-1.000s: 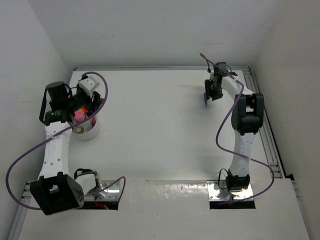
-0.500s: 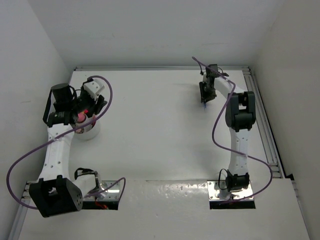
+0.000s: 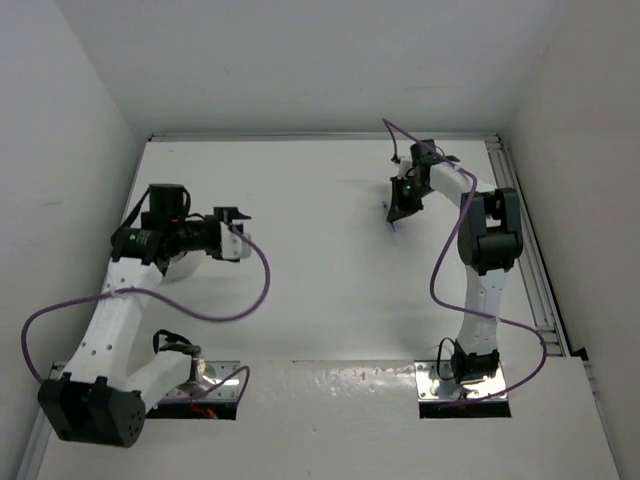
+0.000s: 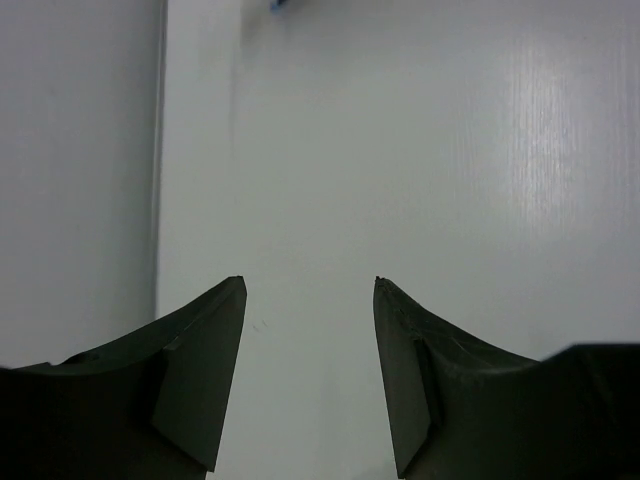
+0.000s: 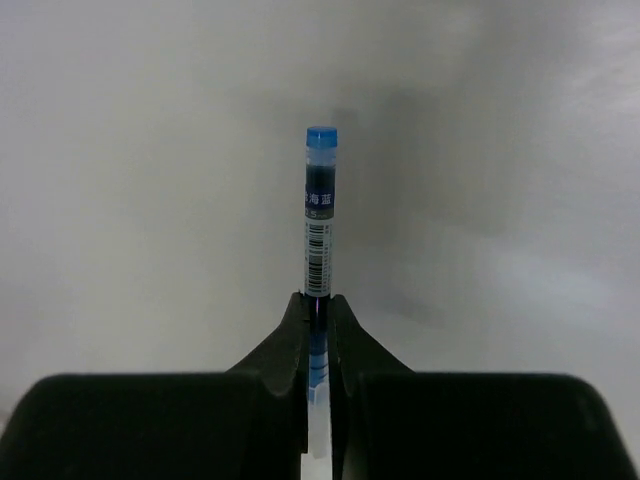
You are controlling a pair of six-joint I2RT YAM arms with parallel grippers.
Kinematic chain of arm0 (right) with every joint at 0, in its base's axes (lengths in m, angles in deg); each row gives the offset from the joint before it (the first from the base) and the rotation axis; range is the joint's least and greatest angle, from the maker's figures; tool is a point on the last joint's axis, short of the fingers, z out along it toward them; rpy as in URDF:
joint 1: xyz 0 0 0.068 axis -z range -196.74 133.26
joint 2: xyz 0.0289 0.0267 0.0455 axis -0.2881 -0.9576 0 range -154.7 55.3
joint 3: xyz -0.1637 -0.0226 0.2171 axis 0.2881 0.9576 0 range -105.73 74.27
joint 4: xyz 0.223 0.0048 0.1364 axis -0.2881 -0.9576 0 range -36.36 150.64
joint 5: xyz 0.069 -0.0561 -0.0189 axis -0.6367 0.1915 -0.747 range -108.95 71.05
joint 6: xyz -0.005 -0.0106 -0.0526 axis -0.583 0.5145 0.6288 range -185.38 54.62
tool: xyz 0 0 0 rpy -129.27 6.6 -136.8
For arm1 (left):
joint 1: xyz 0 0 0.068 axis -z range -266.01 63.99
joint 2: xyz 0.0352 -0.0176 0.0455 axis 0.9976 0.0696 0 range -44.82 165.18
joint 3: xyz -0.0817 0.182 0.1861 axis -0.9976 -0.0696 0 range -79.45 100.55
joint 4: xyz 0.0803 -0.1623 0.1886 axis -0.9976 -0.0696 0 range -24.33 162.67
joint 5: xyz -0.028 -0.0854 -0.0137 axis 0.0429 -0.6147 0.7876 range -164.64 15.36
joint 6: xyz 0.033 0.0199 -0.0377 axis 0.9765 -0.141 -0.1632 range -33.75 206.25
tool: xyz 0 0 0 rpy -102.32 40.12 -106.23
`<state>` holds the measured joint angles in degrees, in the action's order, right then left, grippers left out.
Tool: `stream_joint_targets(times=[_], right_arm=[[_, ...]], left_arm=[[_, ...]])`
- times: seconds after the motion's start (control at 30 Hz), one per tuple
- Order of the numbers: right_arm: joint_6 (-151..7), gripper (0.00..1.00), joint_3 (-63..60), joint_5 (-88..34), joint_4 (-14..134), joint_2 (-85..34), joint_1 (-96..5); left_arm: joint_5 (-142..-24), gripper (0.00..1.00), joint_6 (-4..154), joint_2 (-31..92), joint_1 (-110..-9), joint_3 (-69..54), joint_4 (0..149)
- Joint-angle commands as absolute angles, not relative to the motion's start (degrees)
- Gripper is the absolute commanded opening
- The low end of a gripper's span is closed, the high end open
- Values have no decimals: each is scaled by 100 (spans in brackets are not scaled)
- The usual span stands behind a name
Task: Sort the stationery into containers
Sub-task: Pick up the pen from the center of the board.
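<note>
Dish (image 3: 184, 264): near left, mostly hidden under your left arm. Left gripper (image 4: 310, 284): just beyond it, spread wide, nothing between the fingers, facing right across the table. Right gripper (image 5: 317, 302): far right, clamped on the blue pen (image 5: 319, 215), which lies crosswise in the fingertips. From that pen the dish lies well to the left and nearer you.

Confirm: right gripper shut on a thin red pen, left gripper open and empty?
Wrong on colour only: the right gripper is shut on a thin blue pen, not a red one, as the right wrist view shows. The left gripper is open and empty, as stated.
</note>
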<state>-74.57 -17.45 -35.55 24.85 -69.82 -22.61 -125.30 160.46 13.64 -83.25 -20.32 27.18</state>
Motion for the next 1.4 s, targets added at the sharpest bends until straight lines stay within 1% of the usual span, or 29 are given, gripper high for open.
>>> stream_joint_targets(times=[0.0,0.03,0.13,0.2,0.27,0.3,0.37,0.47,0.57,0.67,0.73,0.77,0.87,1.03,1.17,1.37], right_arm=[[-7968,0,-1346,-5101,2566,-6046,-2938],[-8127,0,-1283,-5286,2592,-5897,-3036],[-8891,0,-1081,-6189,2775,-5790,-3344],[-9708,0,-862,-6551,3030,-5764,-3476],[-10610,0,-668,-6990,3575,-5702,-3537],[-10886,0,-389,-7088,3838,-5659,-3572],[-11509,0,-63,-7273,4471,-5509,-3686],[-12161,0,271,-7518,4911,-5377,-3845],[-12845,0,649,-7669,5736,-5211,-3959],[-13356,0,1001,-7713,6185,-5043,-4056],[-13699,0,1334,-7626,6511,-4806,-4108],[-13823,0,1450,-7608,6791,-4632,-4126],[-14175,0,1819,-7511,7231,-4315,-4162],[-13948,0,1794,-7485,7128,-4120,-4249],[-13877,0,1723,-7458,6978,-4067,-4302],[-14000,0,1715,-7467,7075,-4059,-4451]], left_arm=[[-12388,60,17257,618,-7375,-2563,3018],[-12212,59,17125,364,-7127,-2740,3666],[-11291,58,17106,116,-6221,-3207,4329],[-11016,54,16984,45,-5617,-3435,4559],[-10656,51,16835,-104,-5228,-3611,4945],[-10550,49,16808,-148,-4869,-3708,5060],[-10181,48,16834,-201,-4377,-3972,5368],[-10031,48,16738,-175,-3935,-4192,5649],[-9829,48,16597,0,-3628,-4306,6035],[-9513,48,16378,185,-3425,-4420,6387],[-9276,50,16071,352,-3337,-4412,6712],[-9223,53,16034,413,-3319,-4395,6748],[-9196,57,15938,493,-3301,-4447,6801],[-9126,57,15788,475,-3301,-4579,7012],[-9038,54,15770,493,-3301,-4667,7170],[-8686,53,15779,484,-3292,-4948,8075]])
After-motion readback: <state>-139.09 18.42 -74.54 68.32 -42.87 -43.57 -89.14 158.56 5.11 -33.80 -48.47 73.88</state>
